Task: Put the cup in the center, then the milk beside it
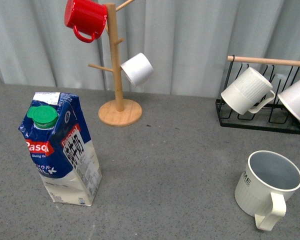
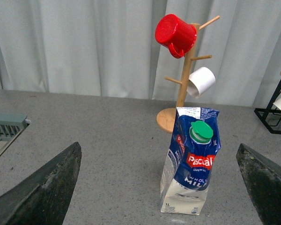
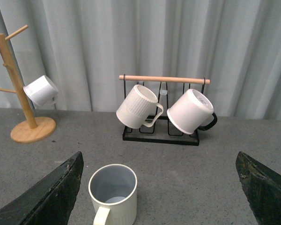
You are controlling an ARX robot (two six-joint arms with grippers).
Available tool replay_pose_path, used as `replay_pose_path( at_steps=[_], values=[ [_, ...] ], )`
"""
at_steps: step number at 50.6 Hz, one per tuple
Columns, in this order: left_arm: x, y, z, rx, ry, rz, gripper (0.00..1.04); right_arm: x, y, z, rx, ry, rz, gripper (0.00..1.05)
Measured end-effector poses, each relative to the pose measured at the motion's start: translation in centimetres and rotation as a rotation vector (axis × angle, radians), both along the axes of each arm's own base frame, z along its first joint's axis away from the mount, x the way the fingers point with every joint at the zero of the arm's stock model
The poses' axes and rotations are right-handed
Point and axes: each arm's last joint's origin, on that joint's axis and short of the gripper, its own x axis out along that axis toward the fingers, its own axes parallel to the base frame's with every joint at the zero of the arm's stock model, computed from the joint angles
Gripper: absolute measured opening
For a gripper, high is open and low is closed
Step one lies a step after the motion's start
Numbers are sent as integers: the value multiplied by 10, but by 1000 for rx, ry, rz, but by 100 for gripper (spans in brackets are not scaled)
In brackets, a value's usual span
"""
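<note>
Tabletop seen from the robot's side. The cup is standing upright at about 4 o'clock from the table's middle, its squared handle pointing toward 6 o'clock. The milk is standing at about 8 o'clock, green cap up, well apart from the cup. The left gripper and right gripper are each hovering with jaws spread wide, holding nothing.

The cup is looking like glazed ceramic: rigid, fairly heavy, smooth and breakable. The rim wall or the thick handle is probably offering the surest hold. The carton's upper panels are showing dents, so its walls are likely yielding under pressure. Being tall, it is liable to tip, so a hold across the firmer lower body seems wiser. How full it is cannot be told.

The surface is appearing matte, grey and speckled, probably giving fair friction. A wooden mug tree is standing at 11 o'clock, a wire rack at 2 o'clock, pale curtains hanging behind.
</note>
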Motion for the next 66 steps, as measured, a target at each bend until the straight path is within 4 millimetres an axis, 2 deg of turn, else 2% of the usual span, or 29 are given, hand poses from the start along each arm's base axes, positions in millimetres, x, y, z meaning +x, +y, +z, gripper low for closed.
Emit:
replay_pose_path(
  at_steps=[66],
  values=[
    [0,0,0,0,0,0,98,0,0,0,0,0,0,95]
  ],
)
